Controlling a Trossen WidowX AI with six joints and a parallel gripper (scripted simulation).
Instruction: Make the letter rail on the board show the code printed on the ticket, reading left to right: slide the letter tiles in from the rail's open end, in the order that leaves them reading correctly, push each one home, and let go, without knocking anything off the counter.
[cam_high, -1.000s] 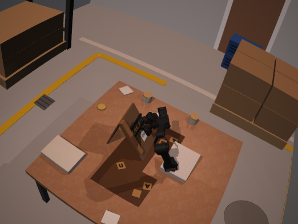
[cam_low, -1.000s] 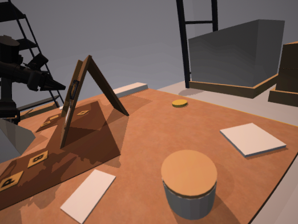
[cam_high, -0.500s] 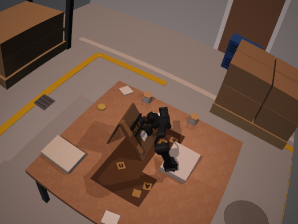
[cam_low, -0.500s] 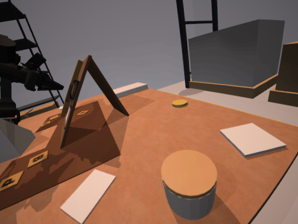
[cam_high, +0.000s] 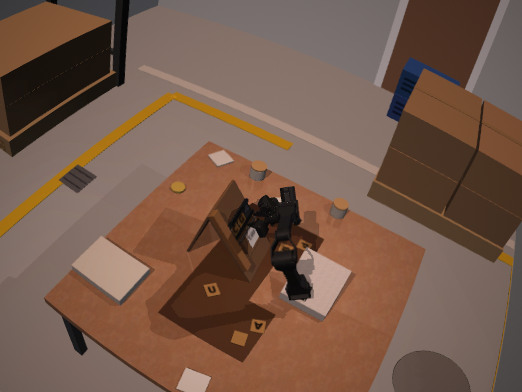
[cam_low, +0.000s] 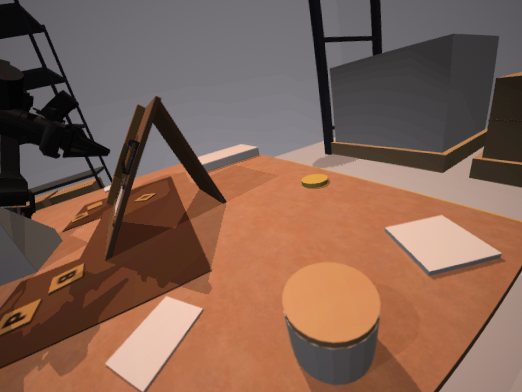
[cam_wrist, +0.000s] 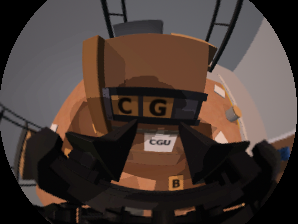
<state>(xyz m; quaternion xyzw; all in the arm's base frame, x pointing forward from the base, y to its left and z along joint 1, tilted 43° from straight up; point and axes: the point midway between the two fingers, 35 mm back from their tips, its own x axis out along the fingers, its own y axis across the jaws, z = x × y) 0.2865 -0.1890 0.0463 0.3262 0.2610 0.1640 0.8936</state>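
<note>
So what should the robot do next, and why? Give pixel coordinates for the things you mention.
Probably move the open claw (cam_high: 254, 218) (cam_low: 108, 152) (cam_wrist: 158, 123) toward the U tile (cam_high: 212, 289) (cam_low: 145, 197), because the ticket (cam_high: 252, 237) (cam_wrist: 160, 143) says CGU, but the rail (cam_high: 240, 221) (cam_low: 131, 156) (cam_wrist: 156, 121) only shows C and G.

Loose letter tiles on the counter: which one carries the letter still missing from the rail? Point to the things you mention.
The U tile (cam_high: 212, 289), lying alone near the board's foot; the ticket (cam_wrist: 160, 143) reads CGU, and the rail (cam_wrist: 199, 121) shows only C and G.
</note>
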